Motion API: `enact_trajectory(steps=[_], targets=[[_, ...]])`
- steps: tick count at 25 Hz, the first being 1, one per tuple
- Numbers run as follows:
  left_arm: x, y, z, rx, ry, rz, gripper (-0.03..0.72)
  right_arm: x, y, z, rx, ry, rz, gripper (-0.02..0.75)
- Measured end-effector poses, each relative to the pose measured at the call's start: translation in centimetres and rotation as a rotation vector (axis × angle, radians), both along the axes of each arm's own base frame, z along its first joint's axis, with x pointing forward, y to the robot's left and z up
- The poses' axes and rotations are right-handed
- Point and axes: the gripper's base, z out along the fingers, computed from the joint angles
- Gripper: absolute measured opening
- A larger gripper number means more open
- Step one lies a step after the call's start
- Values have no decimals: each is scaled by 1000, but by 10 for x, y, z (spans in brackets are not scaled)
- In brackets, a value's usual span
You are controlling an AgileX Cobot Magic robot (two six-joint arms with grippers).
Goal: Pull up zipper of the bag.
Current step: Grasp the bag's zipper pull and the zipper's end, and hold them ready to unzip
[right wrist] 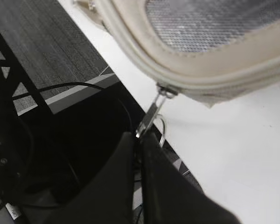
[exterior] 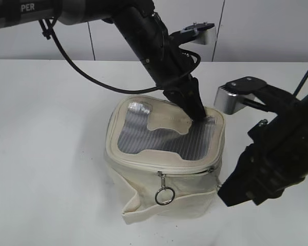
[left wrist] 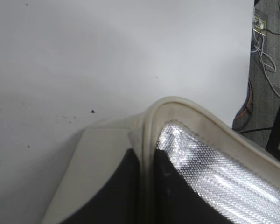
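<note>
My left end effector [exterior: 197,114] presses down on the far right corner of the boxy cream fabric bag [exterior: 164,197] with its grey mesh top panel [exterior: 159,136]; in the left wrist view its two dark fingers [left wrist: 114,191] stand close together with the cream rim of the bag between them, so I judge it is closed on that rim to hold the bag steady; the bag itself stands in the middle of the white tabletop [exterior: 46,154].

My right end effector [right wrist: 141,140] is closed on the small silver metal pull [right wrist: 151,116] of the thin cream zipper [exterior: 164,170] that runs around the top rim; the pull hangs from the rim and its lower end goes between my fingertips; I cannot tell if its ring is inside the grip or only beside it.

So I think the step in hand is the pull itself; the next move calls for a steady draw along the track, following the curve of the rim, while the left side keeps the bag from sliding or tipping.

In the exterior view, another pull with a round silver ring [exterior: 164,196] hangs on the near front face; it seems free; the soft fabric folds at the lower front and may bunch and make the slider stick; a black cable [exterior: 87,74] of the left arm loops above the tabletop behind the bag, well apart from the track.
</note>
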Motion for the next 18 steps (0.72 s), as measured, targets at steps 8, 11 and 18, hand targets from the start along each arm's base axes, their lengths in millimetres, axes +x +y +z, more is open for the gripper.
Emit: enact_trajectory(steps=[8,11,18], targets=[[0,0,0,27,30,59,45,-15,30,-2,57,65,-27,6],[0,0,0,32,38,76,45,-15,30,-1,58,69,-40,6],[2,1,4,41,7,124,45,-7,31,10,21,30,-39,6]])
